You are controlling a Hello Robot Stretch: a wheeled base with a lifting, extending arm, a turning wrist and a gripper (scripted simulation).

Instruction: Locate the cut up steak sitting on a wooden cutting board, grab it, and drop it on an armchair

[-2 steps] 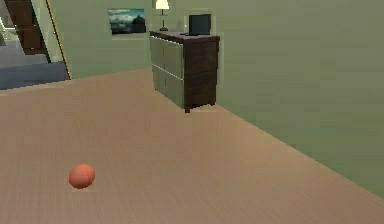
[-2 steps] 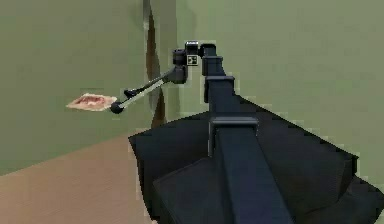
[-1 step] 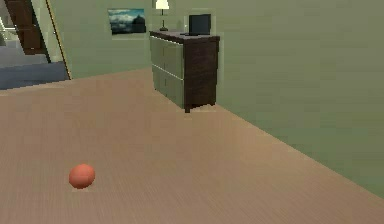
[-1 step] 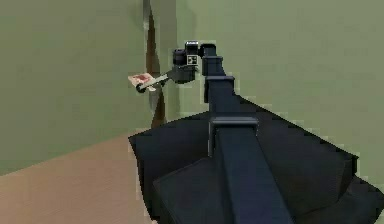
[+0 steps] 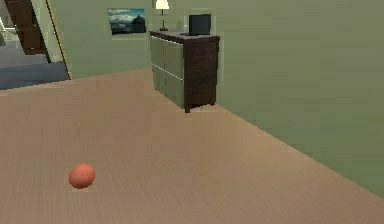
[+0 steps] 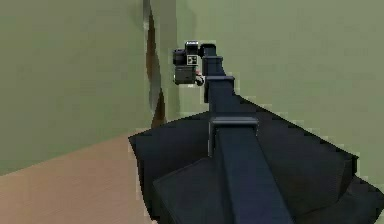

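Risks first. The orange ball (image 5: pixel 81 176) lies on the floor toward the forward view's bottom-left corner, so if you drive that way the base may knock it and send it rolling. The dresser (image 5: pixel 185 72) stands against the far wall, right of a wall picture (image 5: pixel 127 22), with a lamp (image 5: pixel 162 12) and a dark box (image 5: pixel 199 24) on top. Its near corner juts into the floor, and a careless forward run could clip it.

In the arm side view the arm (image 6: pixel 235 150) reaches out across the robot's own dark base. The tool (image 6: pixel 183 66) sits out by the green wall, near a brown upright strip (image 6: pixel 152 70). If you turn the base with the arm this far out, the tool end could scrape that wall or strip. If you lower the arm, it could press into the base.

The tool's far end is hard to make out against the wall and strip, so you cannot tell its state or whether it holds anything. You also cannot tell from here where the steak is. Don't release on a guess, because a piece could drop past the base's far edge onto the floor.
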